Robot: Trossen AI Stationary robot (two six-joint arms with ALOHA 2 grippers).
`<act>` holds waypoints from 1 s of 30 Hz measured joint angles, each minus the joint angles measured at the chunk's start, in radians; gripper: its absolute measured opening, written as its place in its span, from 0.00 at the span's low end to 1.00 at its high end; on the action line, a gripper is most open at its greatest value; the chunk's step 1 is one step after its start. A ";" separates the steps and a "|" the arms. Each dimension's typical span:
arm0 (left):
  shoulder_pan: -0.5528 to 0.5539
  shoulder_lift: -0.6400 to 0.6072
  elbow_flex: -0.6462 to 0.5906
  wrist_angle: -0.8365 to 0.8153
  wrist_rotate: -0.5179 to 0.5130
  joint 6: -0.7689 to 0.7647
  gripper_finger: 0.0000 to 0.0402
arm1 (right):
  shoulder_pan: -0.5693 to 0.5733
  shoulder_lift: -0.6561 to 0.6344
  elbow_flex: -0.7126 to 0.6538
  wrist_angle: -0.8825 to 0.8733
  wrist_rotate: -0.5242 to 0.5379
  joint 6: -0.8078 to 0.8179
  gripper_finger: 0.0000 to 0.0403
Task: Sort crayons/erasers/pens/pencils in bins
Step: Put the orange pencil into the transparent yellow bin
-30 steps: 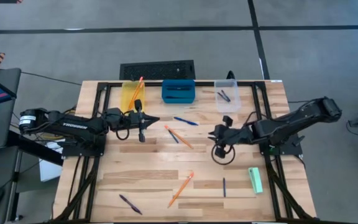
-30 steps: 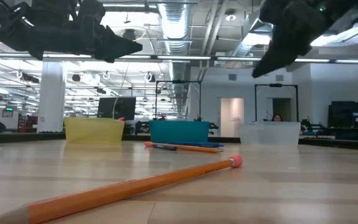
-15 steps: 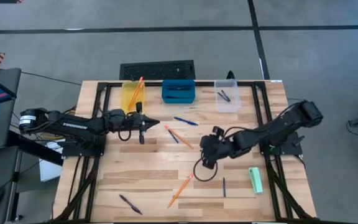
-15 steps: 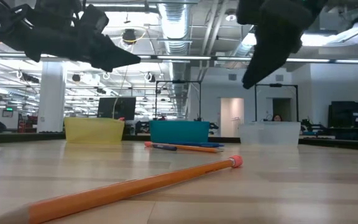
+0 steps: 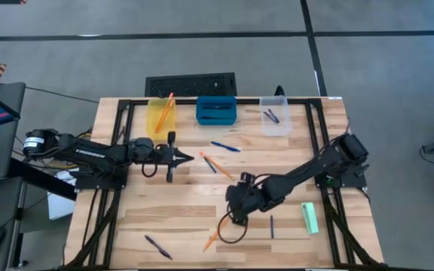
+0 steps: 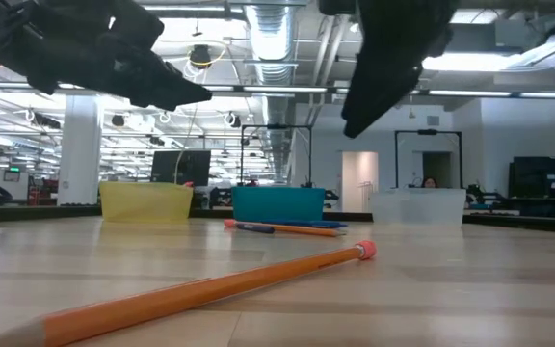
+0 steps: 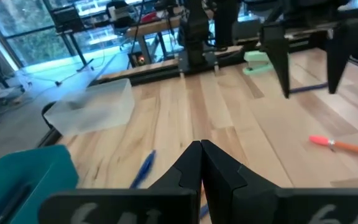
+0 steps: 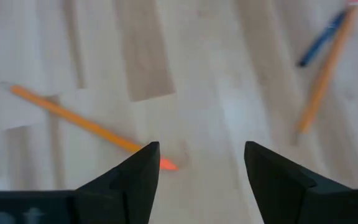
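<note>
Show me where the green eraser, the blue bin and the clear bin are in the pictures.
green eraser (image 5: pixel 310 217), high view, middle of its flat top.
blue bin (image 5: pixel 216 119), high view, its near wall.
clear bin (image 6: pixel 417 206), low view, its front wall.

Three bins line the table's far edge: one yellow bin (image 5: pixel 159 115), one blue bin (image 5: pixel 216 110) and one clear bin (image 5: pixel 275 115). One mint-green eraser (image 5: pixel 310 217) lies near the right edge. Four orange pencils show: two leaning in the yellow bin (image 5: pixel 165 109), one at mid-table (image 5: pixel 218 165), and one near the front (image 5: pixel 215 235), partly under the right arm. Loose pens on the wood number four: a blue one (image 5: pixel 224 146) below the blue bin, a dark one (image 5: pixel 209 165) beside the middle pencil, a short one (image 5: pixel 271 226) left of the eraser, and one at the front left (image 5: pixel 157 247). The clear bin holds dark pens (image 5: pixel 271 116), seemingly two, though the count is unclear.
</note>
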 joint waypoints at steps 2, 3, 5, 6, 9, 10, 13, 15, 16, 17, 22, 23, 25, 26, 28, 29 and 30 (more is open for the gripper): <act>-0.008 0.000 0.000 0.002 0.000 0.000 0.00 | 0.005 0.035 0.044 -0.010 -0.030 -0.009 0.61; -0.012 0.000 0.000 0.002 0.000 0.000 0.00 | 0.005 0.050 0.064 -0.015 -0.038 -0.023 0.61; -0.022 0.000 0.000 0.005 -0.001 0.000 0.00 | 0.010 0.073 0.103 -0.045 -0.040 -0.053 0.61; -0.026 0.000 0.000 0.004 -0.001 0.000 0.00 | 0.011 0.085 0.120 -0.060 -0.040 -0.067 0.61; -0.040 0.000 0.000 0.000 -0.001 0.000 0.00 | 0.020 0.102 0.151 -0.118 -0.044 -0.106 0.61; -0.045 0.000 0.000 -0.008 -0.002 0.000 0.00 | 0.023 0.098 0.155 -0.130 -0.044 -0.118 0.61; -0.051 0.000 0.000 -0.029 -0.001 -0.008 0.00 | 0.031 0.092 0.155 -0.136 -0.047 -0.147 0.61; -0.053 0.000 0.000 -0.046 -0.001 -0.010 0.00 | 0.034 0.084 0.155 -0.147 -0.050 -0.160 0.61; -0.053 0.000 0.000 -0.058 -0.001 -0.018 0.00 | 0.034 0.082 0.155 -0.145 -0.061 -0.169 0.61; -0.053 0.000 0.000 -0.061 -0.002 -0.025 0.00 | 0.036 0.083 0.155 -0.146 -0.071 -0.175 0.61; -0.053 0.000 0.000 -0.061 -0.003 -0.044 0.00 | 0.042 0.137 0.153 -0.162 -0.106 -0.265 0.61; -0.053 0.000 0.000 -0.060 -0.003 -0.048 0.00 | 0.041 0.145 0.154 -0.152 -0.114 -0.289 0.61; -0.053 0.000 0.000 -0.060 -0.003 -0.051 0.00 | 0.041 0.157 0.154 -0.155 -0.118 -0.337 0.61; -0.054 0.000 0.000 -0.058 -0.003 -0.051 0.00 | 0.040 0.168 0.156 -0.148 -0.118 -0.360 0.61; -0.054 0.000 0.000 -0.065 -0.003 -0.052 0.00 | 0.026 0.182 0.153 -0.146 -0.122 -0.411 0.60; -0.055 0.000 0.000 -0.065 -0.003 -0.052 0.00 | 0.021 0.187 0.153 -0.146 -0.123 -0.433 0.60; -0.057 0.000 0.000 -0.066 -0.003 -0.052 0.00 | 0.014 0.197 0.155 -0.131 -0.127 -0.454 0.59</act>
